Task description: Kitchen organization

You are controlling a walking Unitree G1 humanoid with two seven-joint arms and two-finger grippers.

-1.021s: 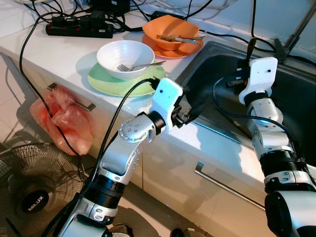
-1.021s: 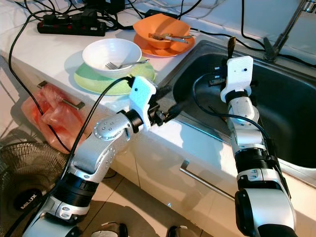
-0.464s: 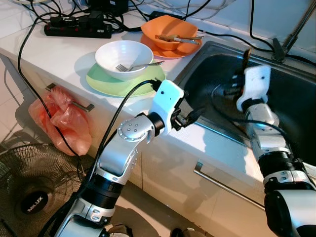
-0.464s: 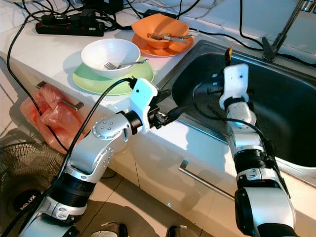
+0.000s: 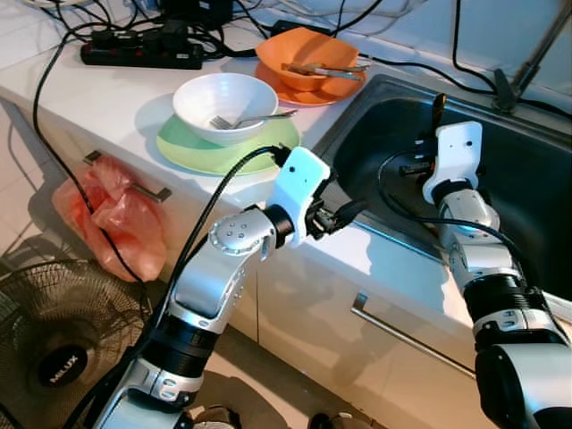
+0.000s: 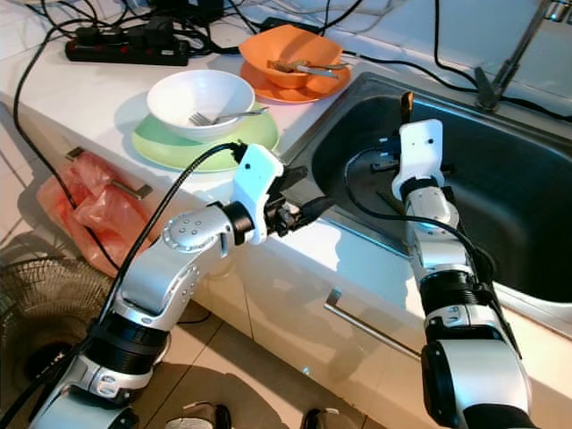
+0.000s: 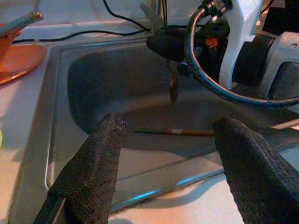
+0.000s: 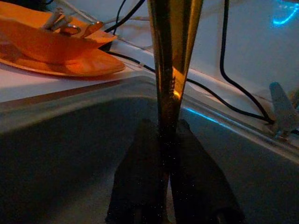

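Observation:
My right gripper [image 8: 162,128] is over the steel sink [image 5: 375,107], shut on a thin gold-coloured utensil [image 8: 173,51]. The utensil stands upright, one end [image 5: 438,105] rising above the white wrist, the other hanging toward the basin [image 7: 174,88]. My left gripper [image 5: 344,213] is open at the sink's near left rim, nothing between its fingers [image 7: 100,163]. On the counter, a white bowl [image 5: 225,96] with a fork [image 5: 255,119] sits on a green plate [image 5: 192,147]. Behind it an orange bowl [image 5: 308,49] with utensils rests on an orange plate [image 5: 344,89].
A thin brown stick [image 7: 177,132] lies on the sink floor. A black power strip [image 5: 143,49] and cables crowd the back of the counter. A faucet base [image 5: 508,89] stands behind the sink. A red bag [image 5: 112,219] hangs on a drawer handle; a fan [image 5: 54,357] stands on the floor.
My right gripper has shifted a little left and lower over the sink, still shut on the utensil. The left arm has hardly moved.

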